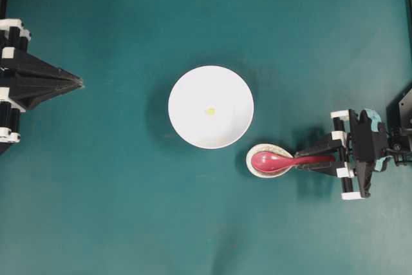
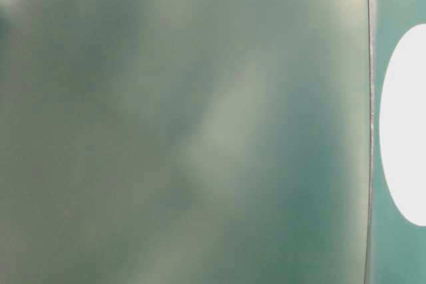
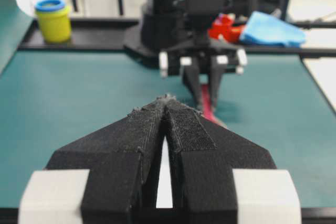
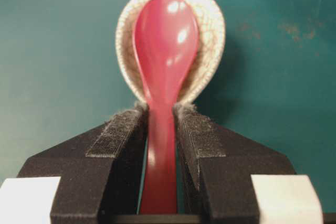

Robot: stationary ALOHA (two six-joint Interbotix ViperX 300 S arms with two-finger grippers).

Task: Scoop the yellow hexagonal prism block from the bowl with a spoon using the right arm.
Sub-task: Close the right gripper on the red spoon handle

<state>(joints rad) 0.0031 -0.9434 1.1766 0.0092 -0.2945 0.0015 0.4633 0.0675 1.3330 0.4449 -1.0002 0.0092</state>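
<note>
The white bowl (image 1: 193, 94) sits mid-table with the tiny yellow hexagonal prism block (image 1: 210, 111) lying near its centre. To its lower right, the pink-red spoon (image 1: 270, 161) rests with its scoop in a speckled oval rest (image 1: 250, 159). My right gripper (image 1: 302, 159) is shut on the spoon's handle. In the right wrist view the pads press both sides of the handle just behind the scoop (image 4: 165, 40), at the gripper's tips (image 4: 160, 109). My left gripper (image 1: 80, 82) is at the far left, shut and holding nothing, its tips (image 3: 167, 99) meeting.
Beyond the table's far edge in the left wrist view stand a yellow jar with a blue lid (image 3: 53, 20), a red object (image 3: 223, 27) and a blue cloth (image 3: 273, 30). The table-level view is mostly blur, with the bowl (image 2: 406, 124) at its right edge.
</note>
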